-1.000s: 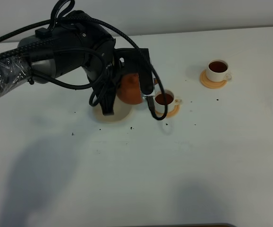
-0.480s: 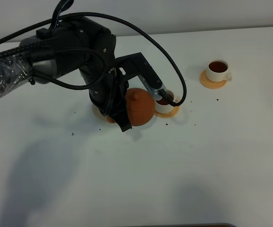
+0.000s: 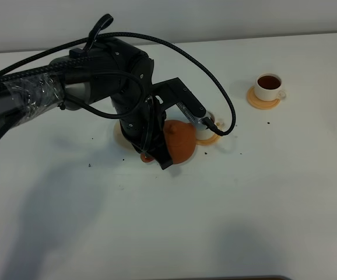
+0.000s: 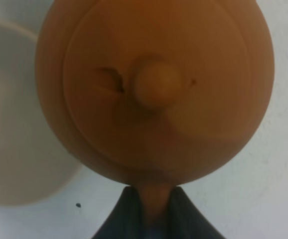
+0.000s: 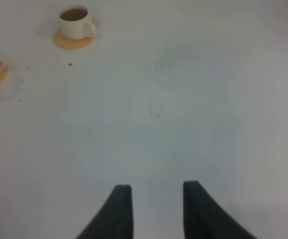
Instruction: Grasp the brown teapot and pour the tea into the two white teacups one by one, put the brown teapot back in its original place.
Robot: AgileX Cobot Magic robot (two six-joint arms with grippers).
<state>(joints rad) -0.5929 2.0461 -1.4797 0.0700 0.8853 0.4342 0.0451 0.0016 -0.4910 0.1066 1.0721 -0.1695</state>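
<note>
- The left gripper (image 4: 154,209) is seen closed on the loop handle of the round, squat, orange-brown clay teapot (image 4: 154,89); the dark fingertips (image 4: 121,216) are pressed against either side of the handle.
- In the left wrist view the teapot is viewed from above, with its knobbed lid (image 4: 156,84) in place.
- In the high exterior view the teapot (image 3: 180,140) is shown carried by the left gripper (image 3: 160,154) just beside the flat, round, pale beige coaster disc (image 3: 120,135), which is largely hidden by the black arm.
- Whether the teapot touches the white table (image 3: 273,192) cannot be told.
- The nearer small white teacup, on its round orange-tan coaster (image 3: 212,137), is mostly covered by the arm and teapot.
- The farther small white teacup (image 3: 269,86) is shown filled with dark tea and standing on its own orange-tan coaster (image 3: 262,102), well apart from the teapot.
- The right gripper (image 5: 154,199) is shown with its jaws apart and empty above bare table, the farther teacup (image 5: 75,21) being visible well away from it.
</note>
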